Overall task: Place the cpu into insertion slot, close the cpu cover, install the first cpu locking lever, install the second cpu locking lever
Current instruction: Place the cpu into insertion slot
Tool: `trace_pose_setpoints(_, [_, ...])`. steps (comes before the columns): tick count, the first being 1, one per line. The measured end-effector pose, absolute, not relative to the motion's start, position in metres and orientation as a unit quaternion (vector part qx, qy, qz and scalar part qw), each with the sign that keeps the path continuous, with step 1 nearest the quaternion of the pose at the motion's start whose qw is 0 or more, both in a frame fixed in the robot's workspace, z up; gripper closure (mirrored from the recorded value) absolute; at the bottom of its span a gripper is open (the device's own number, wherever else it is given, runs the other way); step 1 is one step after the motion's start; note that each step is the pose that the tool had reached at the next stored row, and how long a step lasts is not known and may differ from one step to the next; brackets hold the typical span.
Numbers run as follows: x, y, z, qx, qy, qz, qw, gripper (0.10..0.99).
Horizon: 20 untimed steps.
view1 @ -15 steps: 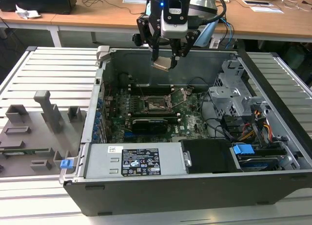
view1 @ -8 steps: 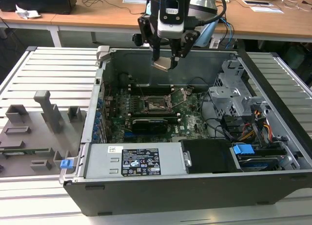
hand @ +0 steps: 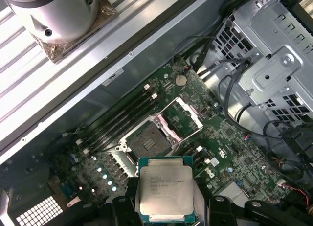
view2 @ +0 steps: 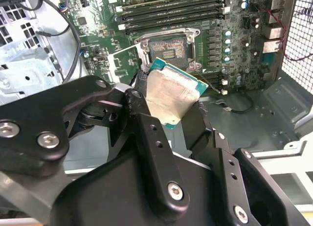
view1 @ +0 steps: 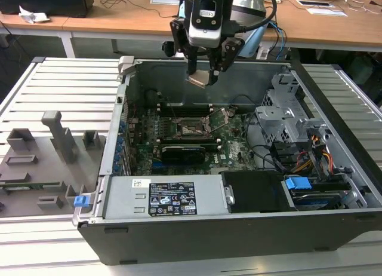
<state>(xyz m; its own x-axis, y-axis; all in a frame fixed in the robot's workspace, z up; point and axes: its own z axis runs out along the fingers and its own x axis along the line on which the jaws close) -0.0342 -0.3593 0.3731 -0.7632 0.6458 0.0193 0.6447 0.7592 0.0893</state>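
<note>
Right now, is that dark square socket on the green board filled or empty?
Empty: the dark square socket lies bare, and the gripper holds the silver-topped square chip above the board.

The gripper [view1: 203, 74] was black. Its two fingers [view2: 146, 133] were built of flat angular links studded with silver screw heads [view2: 175, 191] and small bored holes. Above them sat a silver-grey block [view1: 206, 16] with a dark window. A black cable [view1: 262, 20] looped off the wrist, whose round flange [hand: 54, 11] was dull grey metal.
</note>
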Motion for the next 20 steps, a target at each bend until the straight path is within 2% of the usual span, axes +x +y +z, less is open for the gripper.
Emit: trace_pose_setpoints(20, [-0.0342,-0.3593,0.372,0.398,0.916,0.045,0.009,0.561])
